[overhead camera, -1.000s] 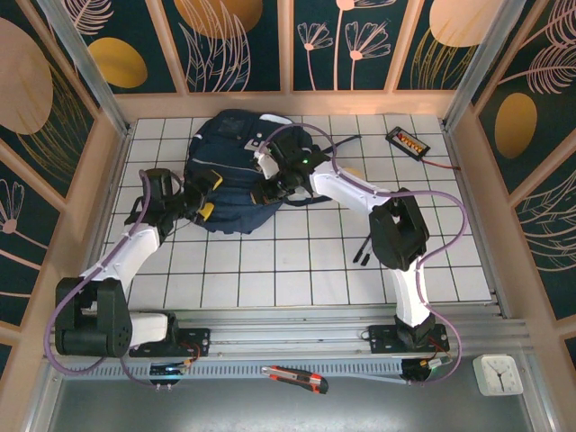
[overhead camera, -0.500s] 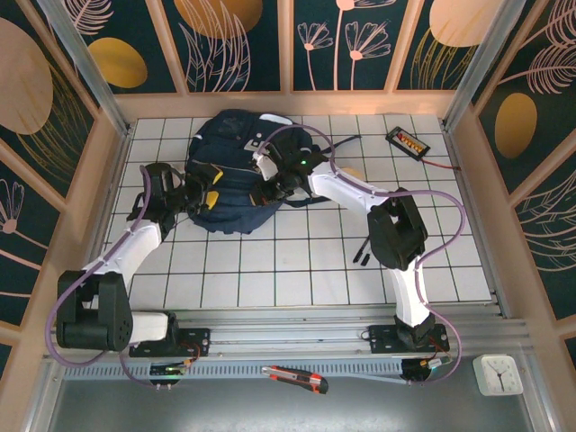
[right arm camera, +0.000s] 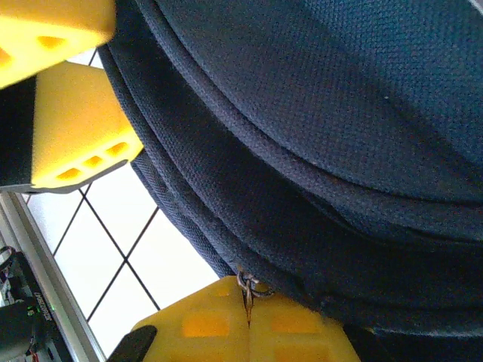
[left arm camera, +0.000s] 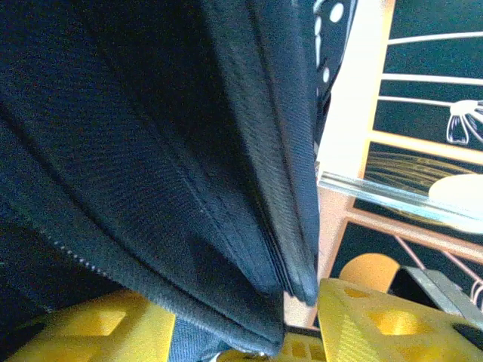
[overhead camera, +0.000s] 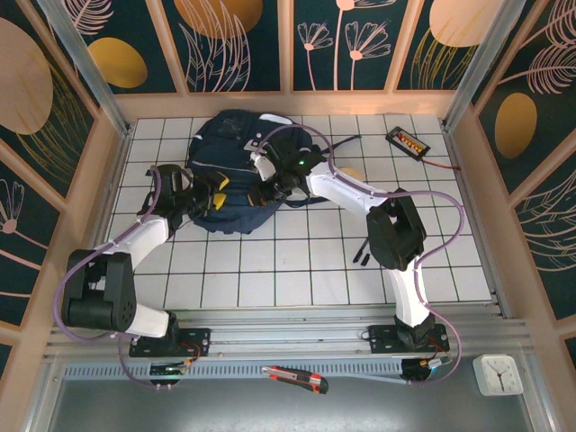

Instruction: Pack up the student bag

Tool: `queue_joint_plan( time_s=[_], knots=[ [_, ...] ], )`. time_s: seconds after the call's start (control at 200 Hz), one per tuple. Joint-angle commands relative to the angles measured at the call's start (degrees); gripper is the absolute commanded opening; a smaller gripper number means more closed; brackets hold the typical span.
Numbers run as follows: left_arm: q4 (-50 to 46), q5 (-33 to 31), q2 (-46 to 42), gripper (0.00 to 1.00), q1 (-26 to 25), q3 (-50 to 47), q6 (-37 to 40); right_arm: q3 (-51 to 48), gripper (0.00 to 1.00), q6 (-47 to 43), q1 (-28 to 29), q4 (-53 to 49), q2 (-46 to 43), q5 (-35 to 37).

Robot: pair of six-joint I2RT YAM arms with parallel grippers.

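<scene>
The student bag [overhead camera: 236,157], a dark navy backpack, lies at the back middle of the tiled table. My left gripper [overhead camera: 216,192] is at its lower left edge. In the left wrist view a fold of the bag [left arm camera: 189,188] hangs between the yellow fingers [left arm camera: 377,324] of the left gripper [left arm camera: 234,320], with a thin gap still showing beside the right finger. My right gripper [overhead camera: 268,187] is at the bag's lower right edge. Its yellow fingers are pressed together on the metal zip pull [right arm camera: 249,286] of the bag [right arm camera: 317,151].
A black device with an orange face [overhead camera: 407,140] and a red lead lies at the back right. Two dark pens [overhead camera: 363,252] lie by the right arm's elbow. Wooden walls [overhead camera: 103,162] ring the table. A cutter [overhead camera: 297,378] and a small clock [overhead camera: 498,373] sit in front of the rail.
My left gripper has moved up and right onto the bag's edge, and its jaws have narrowed around the fabric. The right gripper stays shut at the zip.
</scene>
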Motion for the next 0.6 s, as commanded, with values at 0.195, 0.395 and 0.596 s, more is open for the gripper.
queue_joint_plan(
  time_s=[0.195,0.395,0.596],
  knots=[
    [4.2,1.8,2.6,0.0,-0.3,-0.5,1.3,0.1,0.0,-1.4,0.5,-0.3,0.1,0.8],
    [-0.2,0.2,1.0,0.0,-0.2,-0.6,5.6,-3.9,0.0,-2.7,-2.5,-2.9,-2.7,4.3],
    [-2.9,-0.4,-0.9,0.0,0.0,-1.3,8.0,-7.7,0.0,-5.9,-8.2,-5.2,-5.8,8.0]
  ],
)
